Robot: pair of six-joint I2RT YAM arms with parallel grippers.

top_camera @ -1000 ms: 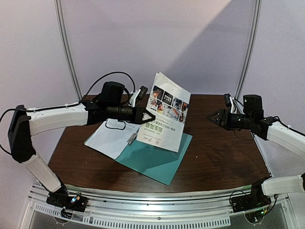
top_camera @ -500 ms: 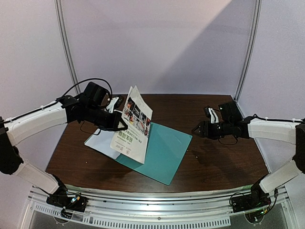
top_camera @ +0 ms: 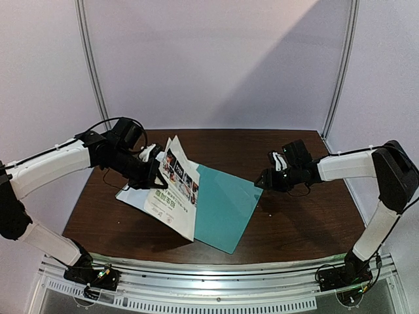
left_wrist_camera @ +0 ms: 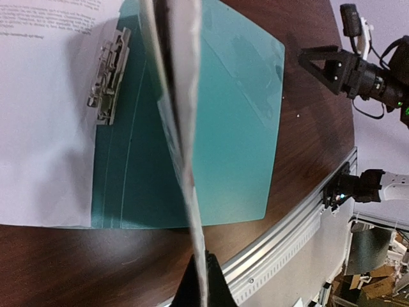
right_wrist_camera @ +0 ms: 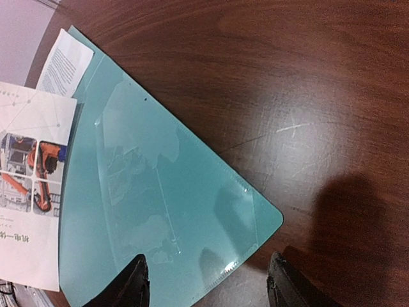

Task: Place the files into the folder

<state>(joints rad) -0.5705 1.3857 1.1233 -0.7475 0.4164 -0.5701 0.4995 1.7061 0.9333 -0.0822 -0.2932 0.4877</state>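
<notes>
One photo sheet (top_camera: 175,190), likely floppy, hung over the green folder (top_camera: 226,209) on the bench (top_camera: 301,222), edge pinched in my left pincer (top_camera: 159,178). My right pincer (top_camera: 262,184), spread, hovered by the folder's corner, a good grab spot.

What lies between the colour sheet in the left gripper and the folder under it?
Nothing visible. The colour sheet, pinched by the left gripper, hangs over the bare teal folder; the text sheet lies beside the clip.

Overhead view, two wrist close-ups, shared folder (top_camera: 226,204)
</notes>
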